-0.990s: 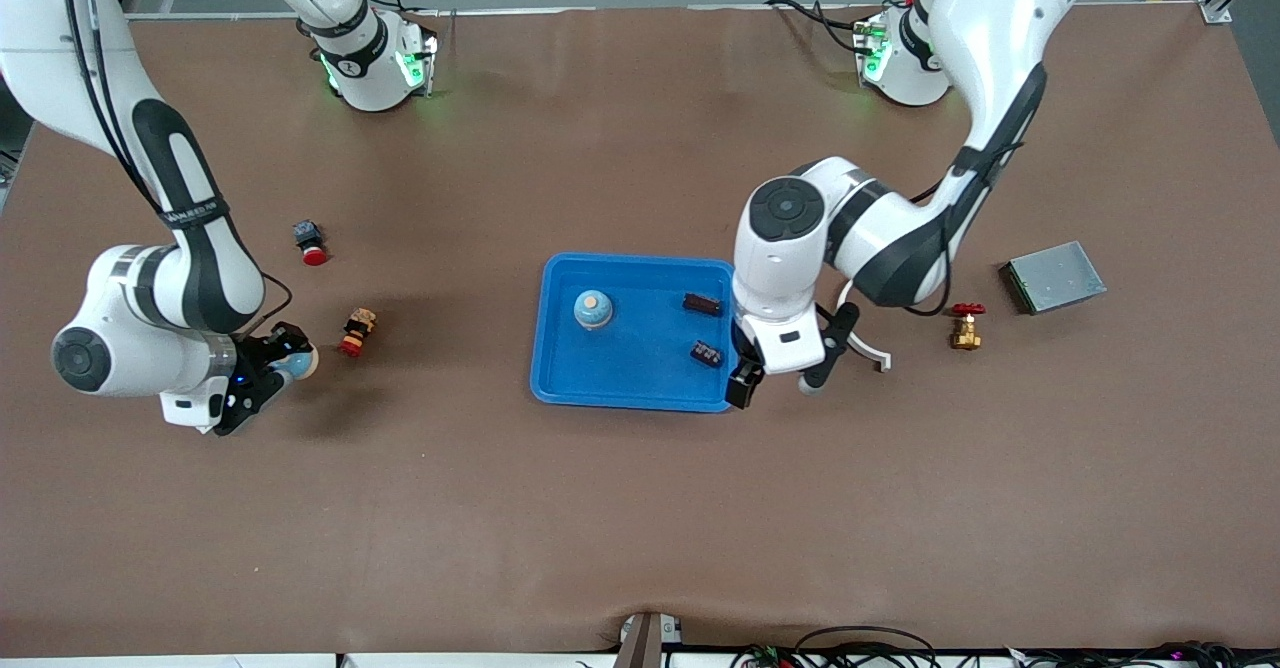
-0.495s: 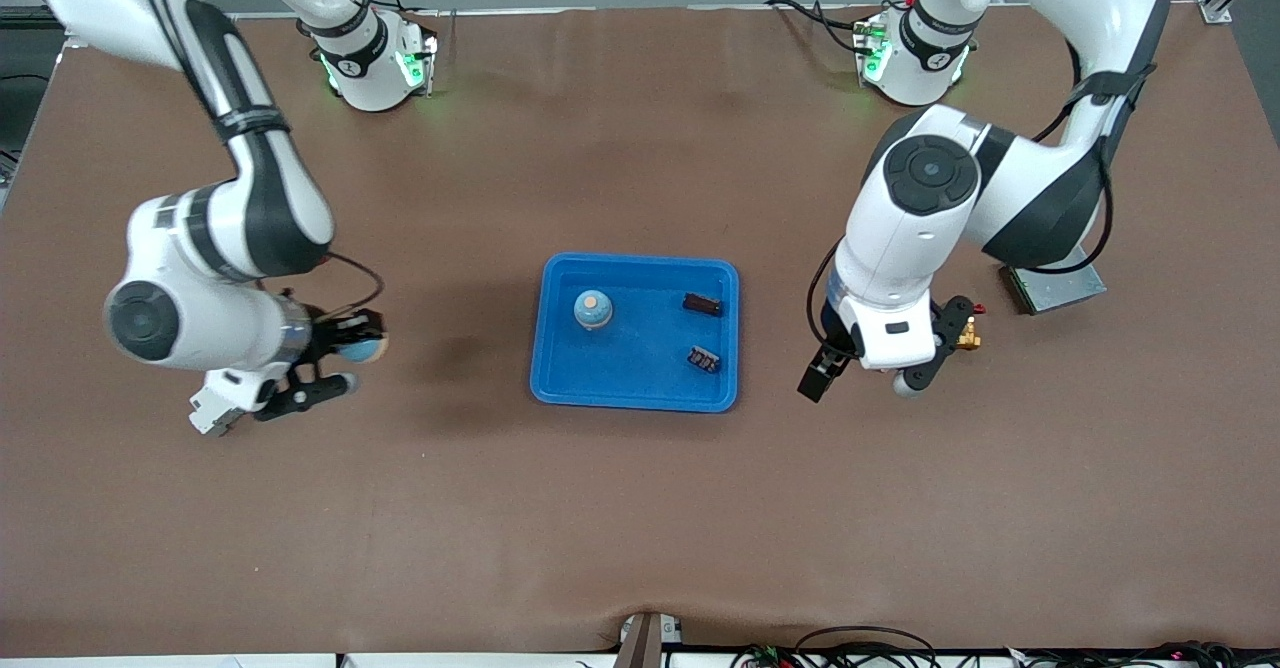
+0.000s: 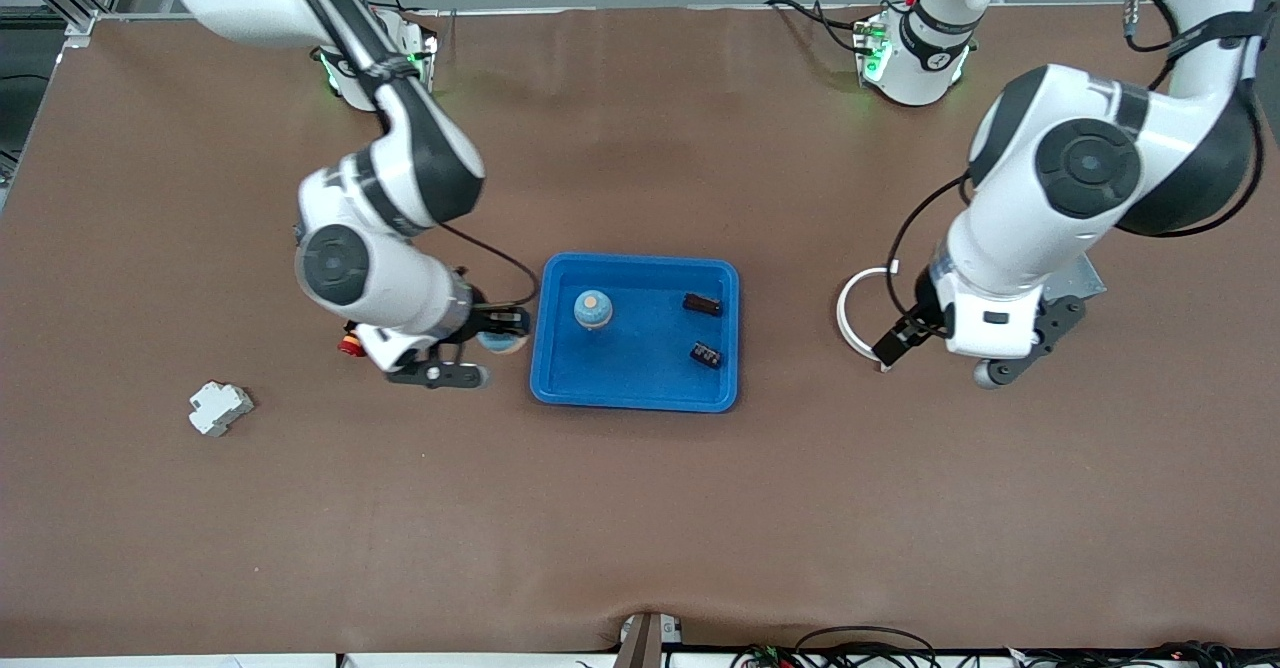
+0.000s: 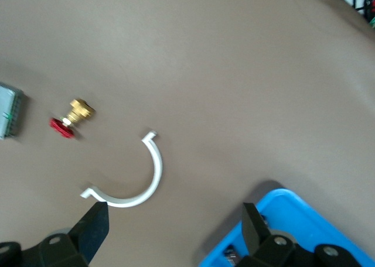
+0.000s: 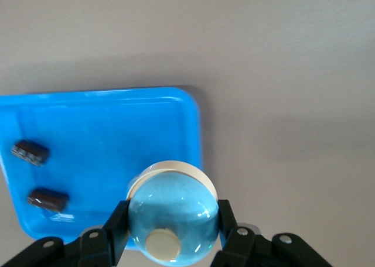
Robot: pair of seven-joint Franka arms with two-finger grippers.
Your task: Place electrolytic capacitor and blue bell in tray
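Front view: the right gripper hung in the air just beside the rim of the blue tray, at the tray's end toward the right arm, its fingers clamped on a blue bell. In the right wrist view the bell filled the space between the two black fingers, its pale domed top facing the camera, with the tray partly beneath it.

Inside the tray stood a second blue bell toward the right arm's end, and two dark electrolytic capacitors lay toward the left arm's end: one farther from the front camera, the other nearer.

The left gripper hovered with its fingers spread wide and nothing between them, over the bare table between the tray and the left arm's end, above a white curved clip. The left wrist view showed that clip lying on the brown table, a brass valve with a red handle well apart from it, and a corner of the tray.

A white plastic block lay toward the right arm's end of the table, nearer the front camera than the right gripper.
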